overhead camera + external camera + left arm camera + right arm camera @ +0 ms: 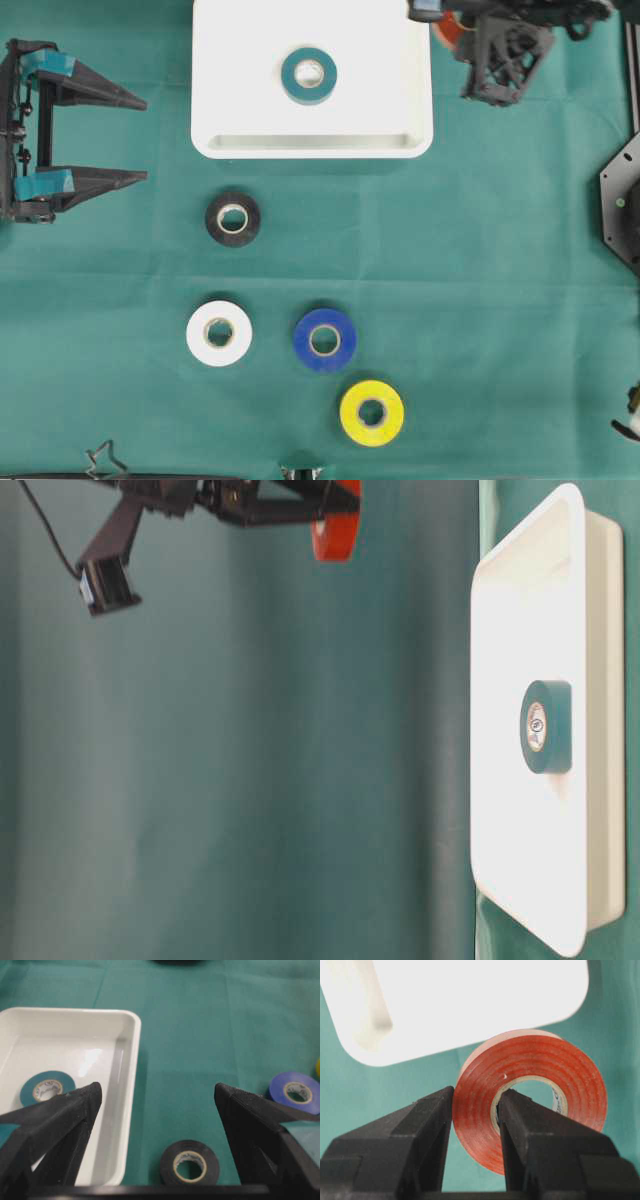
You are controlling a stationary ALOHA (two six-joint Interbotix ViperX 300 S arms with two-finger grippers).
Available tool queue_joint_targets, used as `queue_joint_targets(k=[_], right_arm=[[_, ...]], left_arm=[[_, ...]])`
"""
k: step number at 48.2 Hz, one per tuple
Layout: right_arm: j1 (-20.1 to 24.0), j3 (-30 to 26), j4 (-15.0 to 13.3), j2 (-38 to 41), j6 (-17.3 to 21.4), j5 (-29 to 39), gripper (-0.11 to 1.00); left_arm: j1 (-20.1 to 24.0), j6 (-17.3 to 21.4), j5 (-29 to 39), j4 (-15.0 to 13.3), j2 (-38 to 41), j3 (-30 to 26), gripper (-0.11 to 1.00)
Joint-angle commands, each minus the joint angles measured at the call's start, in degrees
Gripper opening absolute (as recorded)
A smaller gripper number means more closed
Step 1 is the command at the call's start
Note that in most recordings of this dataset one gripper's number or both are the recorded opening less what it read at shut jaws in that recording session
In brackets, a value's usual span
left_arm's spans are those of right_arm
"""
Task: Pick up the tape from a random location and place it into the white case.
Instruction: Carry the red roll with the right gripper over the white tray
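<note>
From overhead you see the white case at the top middle of the green cloth, with a teal tape roll lying flat inside it. Below the case, on the cloth, lie a black roll, then a white roll and a blue roll side by side, and a yellow roll nearest the bottom edge. Your left gripper sits at the left edge, fingers spread wide and holding nothing. Your right gripper is at the top, just beside the case's right rim, with a sliver of the red tape roll showing under it.

In the table-level view, which is turned on its side, the right gripper hangs clear of the cloth with the red roll clamped in it, well apart from the case, where the teal roll rests.

Your left wrist camera looks between its own wide-open fingers: the case with the teal roll on the left, the black roll just beside the case's near corner, the blue roll at the right.

Your right wrist camera shows the fingers pinching the red roll's wall, one outside, one through its core, the roll level, with a corner of the case beyond.
</note>
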Motion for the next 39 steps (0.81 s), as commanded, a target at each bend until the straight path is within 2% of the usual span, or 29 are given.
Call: queue_joint_targets(k=[1, 11, 21, 39], right_arm=[[0.0, -3.6, 0.35, 1.67, -0.97, -0.7, 0.29], [-0.09, -9.67, 2.02, 7.56, -4.57, -1.93, 0.29], [0.09, -14.68, 2.64, 11.95, -6.15, -2.64, 0.29], [0.09, -15.38, 2.64, 13.71, -6.5, -3.87, 0.29]], left_arm=[[-0.09, -0.09, -0.26, 0.0, 0.09, -1.23, 0.97], [-0.09, -0.09, -0.18, -0.09, 0.0, -1.23, 0.97], [0.0, -0.09, -0.26, -0.09, 0.09, -1.23, 0.97], [-0.09, -0.53, -0.18, -0.09, 0.09, -1.23, 0.97]])
